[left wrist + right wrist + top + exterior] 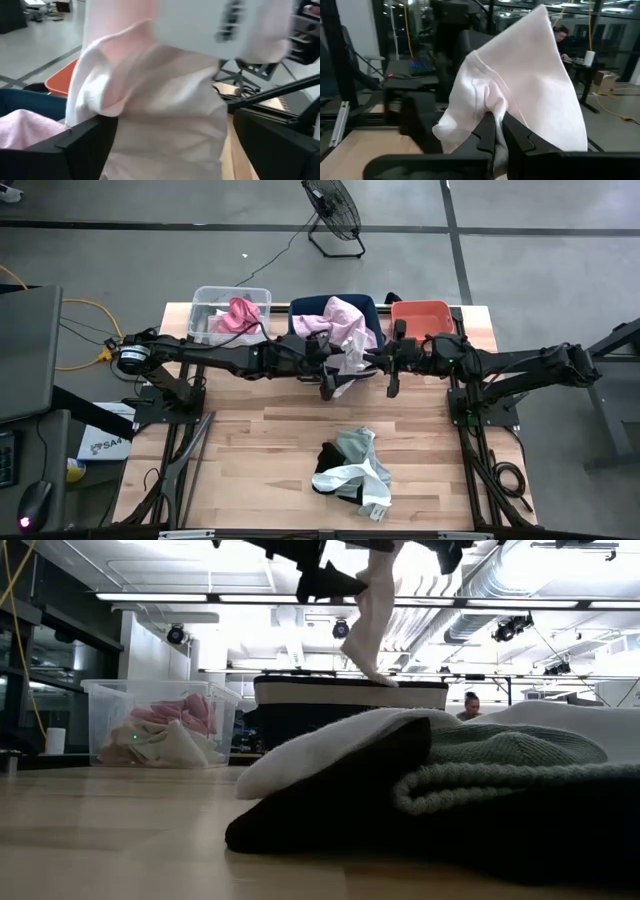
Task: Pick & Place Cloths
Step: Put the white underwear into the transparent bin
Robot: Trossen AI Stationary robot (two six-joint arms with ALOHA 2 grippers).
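Observation:
A light pink cloth [345, 340] hangs in the air over the navy bin [372, 307], between my two grippers. In the low view the cloth [372, 620] dangles from above, its lower tip just over the bin [350, 695]. My right gripper [498, 122] is shut on it. My left gripper [175, 145] is open, one finger on each side of the cloth [165, 100]. A pile of black, grey-green and white cloths [352, 470] lies on the table's near middle. Pink cloths [238, 315] lie in the clear bin [205, 300]. My right gripper pinches a bunched fold [487, 100] of the light pink cloth between its two shut fingers [517, 137]. The cloth is lifted clear of the table and hangs slack over the navy bin. My left gripper's open fingers [87, 145] flank the cloth; I cannot tell whether they touch it.
Three bins stand in a row along the table's far edge: clear at left, navy in the middle, coral [422, 315] at right. The cloth pile fills the low view's foreground [450, 790]. Bare wood [260, 440] lies left of the pile. A person [470, 705] sits in the room beyond.

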